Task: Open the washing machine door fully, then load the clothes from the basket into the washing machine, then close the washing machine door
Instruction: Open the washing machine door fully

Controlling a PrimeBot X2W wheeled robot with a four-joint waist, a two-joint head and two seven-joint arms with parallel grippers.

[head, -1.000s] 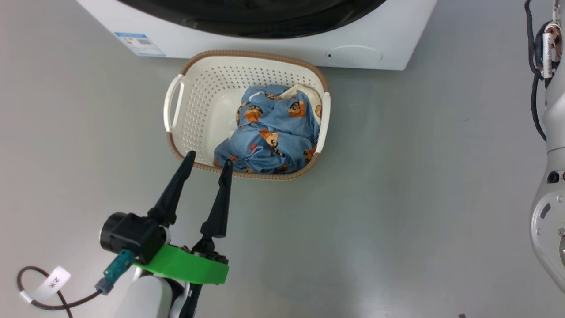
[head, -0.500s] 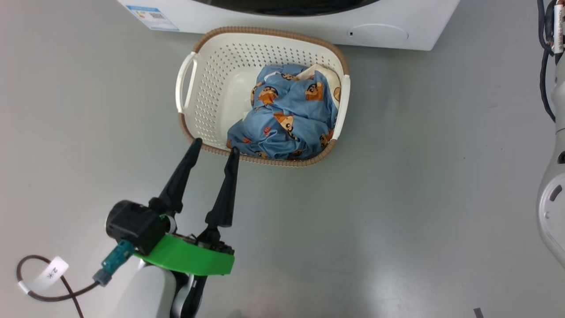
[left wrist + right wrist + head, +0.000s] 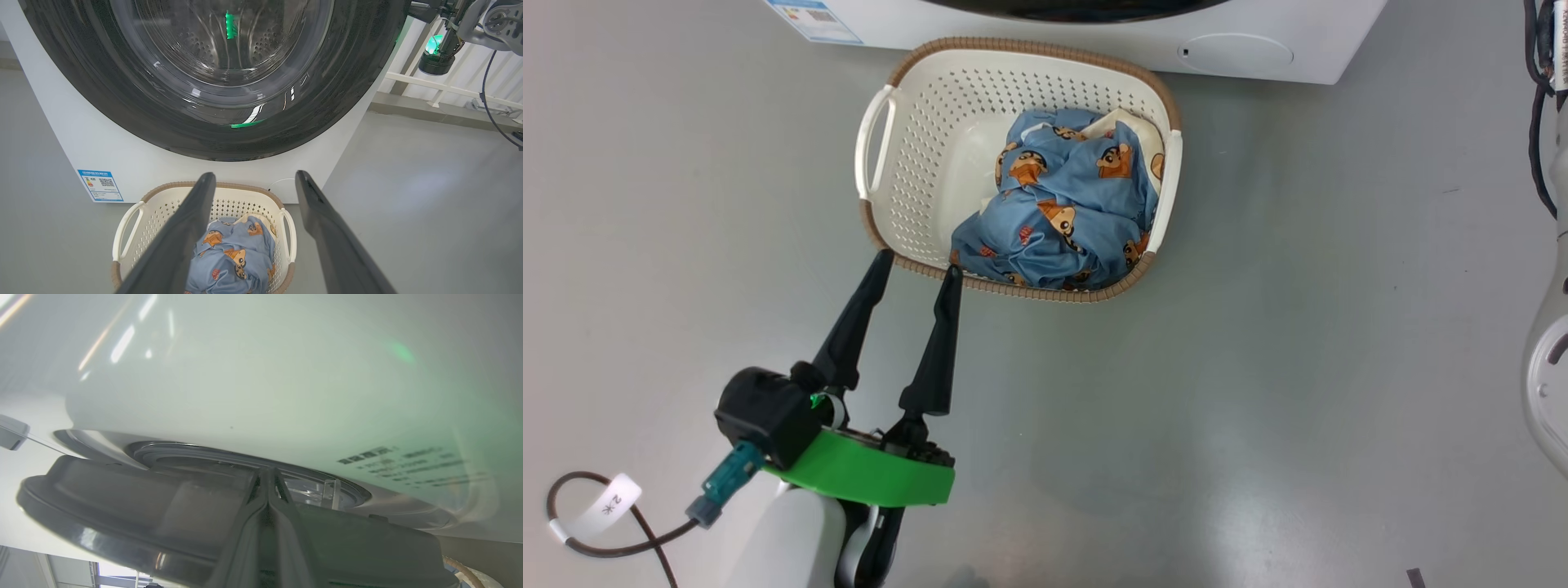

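**Soft bundle low in the basket, stiff door above it**

At the left, our left gripper hangs over the floor with its fingers spread wide. It holds nothing, and its tips are just short of the basket's near rim. The basket stands on the floor close against the foot of the washing machine, and its left half is bare.

The clothes lie crumpled against the basket's right wall, down to the near right corner. We judge them light, limp and easy to pinch. A raised fold on top of the heap looks like the best hold, though loose ends may trail and catch on the braided rim. The basket looks light enough to slide if nudged.

Further right the floor is open, with room for either arm. The door is stiff, glossy and probably slippery. In the right wrist view its rim seems to stand slightly off the white front. Our right gripper is clenched, fingers pressed together at that rim, and we cannot tell whether it touches. We expect the door's swing to pass above the basket.
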